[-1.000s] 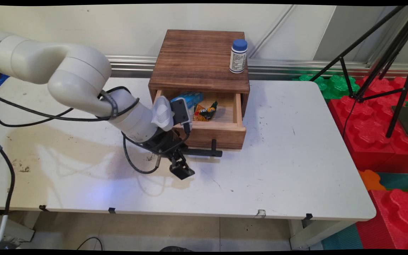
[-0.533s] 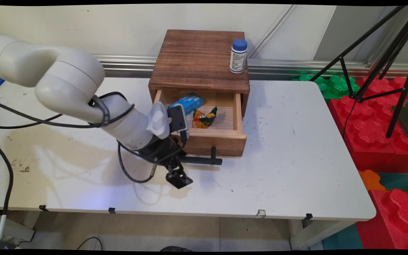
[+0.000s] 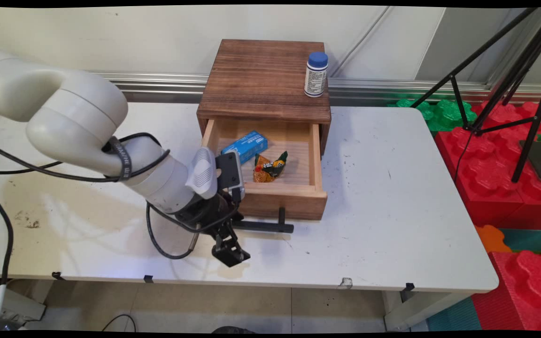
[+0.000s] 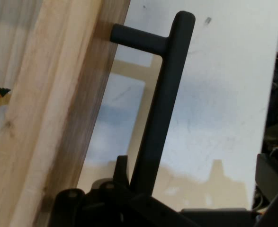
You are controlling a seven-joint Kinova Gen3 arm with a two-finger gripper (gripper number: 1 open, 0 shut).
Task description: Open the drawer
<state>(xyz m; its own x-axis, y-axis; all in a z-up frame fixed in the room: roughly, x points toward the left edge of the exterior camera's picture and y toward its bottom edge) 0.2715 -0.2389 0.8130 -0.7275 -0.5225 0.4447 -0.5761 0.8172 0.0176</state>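
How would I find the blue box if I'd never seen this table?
Look for the wooden chest at the back of the white table. Its drawer is pulled open, and the blue box lies inside at the left. Beside it lies an orange crinkly packet; the box is flat-sided and blue.

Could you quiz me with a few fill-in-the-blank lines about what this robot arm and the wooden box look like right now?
1. The claw is at the drawer's black ____.
2. The white bottle with the blue cap stands on ____ of the wooden box.
3. Inside the open drawer, the blue carton lies beside an orange snack ____.

Missing words: handle; top; packet
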